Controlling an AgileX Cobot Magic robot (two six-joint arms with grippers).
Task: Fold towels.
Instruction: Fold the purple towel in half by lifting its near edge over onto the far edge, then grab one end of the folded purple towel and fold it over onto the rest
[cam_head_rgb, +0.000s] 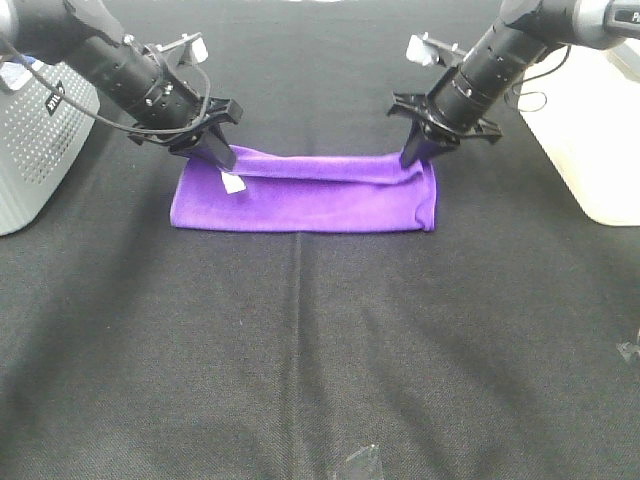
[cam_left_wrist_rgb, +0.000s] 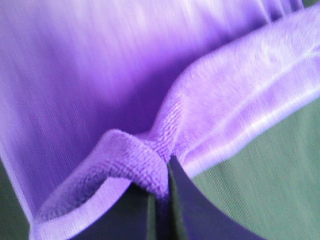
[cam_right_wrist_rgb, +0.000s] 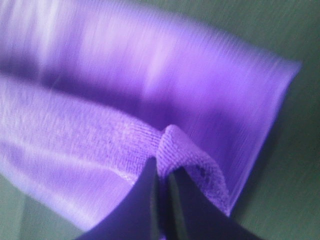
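Observation:
A bright purple towel (cam_head_rgb: 305, 195) lies folded into a long strip on the black table, with a small white tag (cam_head_rgb: 233, 183) near its left end. My left gripper (cam_head_rgb: 220, 155) is shut on the towel's far left corner and pinches its hem (cam_left_wrist_rgb: 150, 170). My right gripper (cam_head_rgb: 415, 152) is shut on the far right corner, with the hem (cam_right_wrist_rgb: 172, 145) bunched between its fingers. The far edge of the towel hangs slightly raised between the two grippers.
A grey perforated basket (cam_head_rgb: 35, 150) stands at the left edge. A white bin (cam_head_rgb: 590, 130) stands at the right edge. A black cloth (cam_head_rgb: 320, 350) covers the table, with bits of clear tape near its front edge (cam_head_rgb: 360, 462).

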